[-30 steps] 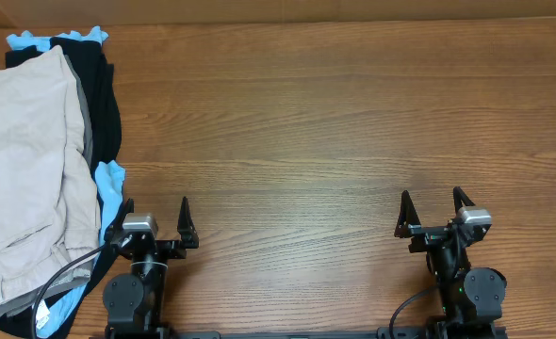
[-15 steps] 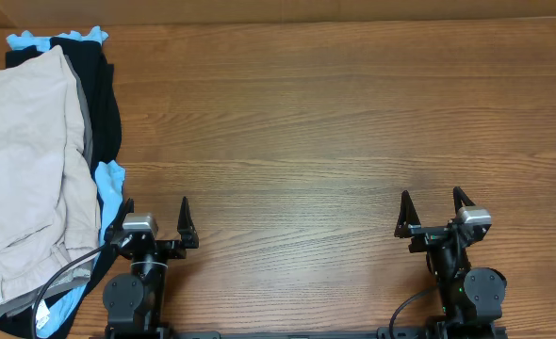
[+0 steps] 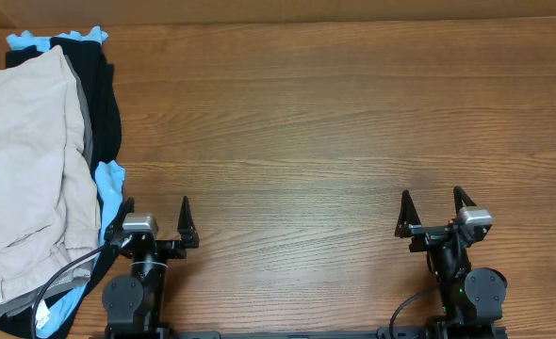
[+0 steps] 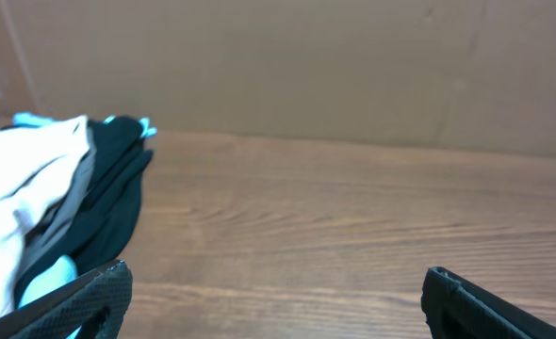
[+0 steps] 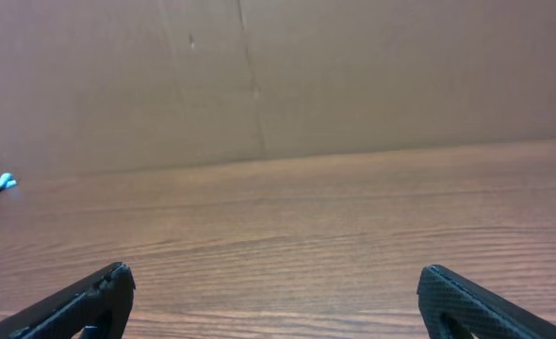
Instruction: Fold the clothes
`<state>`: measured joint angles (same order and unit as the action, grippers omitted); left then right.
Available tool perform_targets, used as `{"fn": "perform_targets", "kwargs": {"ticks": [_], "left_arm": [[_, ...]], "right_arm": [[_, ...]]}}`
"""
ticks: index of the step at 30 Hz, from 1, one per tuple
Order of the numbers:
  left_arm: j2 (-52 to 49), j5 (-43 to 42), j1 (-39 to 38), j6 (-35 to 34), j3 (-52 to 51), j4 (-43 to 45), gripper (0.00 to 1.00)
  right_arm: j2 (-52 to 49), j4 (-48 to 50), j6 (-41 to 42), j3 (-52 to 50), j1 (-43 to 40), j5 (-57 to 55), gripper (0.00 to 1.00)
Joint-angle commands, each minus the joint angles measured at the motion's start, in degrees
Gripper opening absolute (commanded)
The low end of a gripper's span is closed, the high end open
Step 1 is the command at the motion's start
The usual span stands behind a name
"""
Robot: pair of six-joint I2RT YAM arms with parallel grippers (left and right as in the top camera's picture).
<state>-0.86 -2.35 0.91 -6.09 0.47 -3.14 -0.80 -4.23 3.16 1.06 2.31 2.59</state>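
Barely started, by the look of things: no fold made, no cloth lifted, everything left to do.

Wide brown wooden worktop [image 3: 335, 122], bare across the middle and right. Along its left side, from the far corner down to the near edge, a heap of garments. On top of that heap, the beige shorts [image 3: 19, 169], rumpled but roughly flat, running off the left edge of the overhead view, so full outline impossible to tell. Beneath them, a black garment [image 3: 104, 104] poking out on the right, a thin grey layer [image 3: 85, 132] between the two, and light-blue cloth [image 3: 113, 188] showing at the far end and again at the near right of the heap.

At the near edge, the left tool [image 3: 155, 218], spread wide, pinching nothing, pointing toward the far side. Just beside its left finger, the light-blue fringe of the heap; the shorts a little further left and far, near but apart from the tool. In the left wrist view, seen as a pale mass at the left, ahead of the left finger.

At the near right, the right tool [image 3: 432, 209], likewise spread wide and empty, well apart from the shorts, with only bare wood ahead.

Probably first: draw the shorts off the heap onto open wood, flatten, then fold.
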Motion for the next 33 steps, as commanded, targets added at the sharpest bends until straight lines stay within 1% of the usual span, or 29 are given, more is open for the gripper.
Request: {"fn": "perform_targets", "kwargs": {"ticks": [1,9,15,27,30,33], "left_arm": [[0.61,-3.74,0.44,-0.85,0.0,2.19,1.0],[0.48,-3.48,0.46,-1.07,3.21,1.05,1.0],[-1.51,-3.04,0.48,-1.05,4.85,0.66,1.0],[-8.72,-3.04,0.48,-1.03,7.58,1.64,1.0],[-11.1,-3.02,0.48,-1.01,10.64,1.64,1.0],[-15.21,-3.04,0.48,-1.03,14.53,1.14,1.0]], "right_arm": [[0.63,1.4,0.0,-0.57,0.26,0.04,1.0],[0.63,5.49,-0.02,-0.57,0.26,0.02,1.0],[0.63,5.55,-0.02,-0.57,0.26,0.02,1.0],[0.63,6.23,-0.02,-0.55,0.26,0.04,1.0],[0.63,6.36,-0.83,0.92,0.24,0.0,1.0],[0.55,6.32,-3.67,3.17,0.24,0.0,1.0]]}}
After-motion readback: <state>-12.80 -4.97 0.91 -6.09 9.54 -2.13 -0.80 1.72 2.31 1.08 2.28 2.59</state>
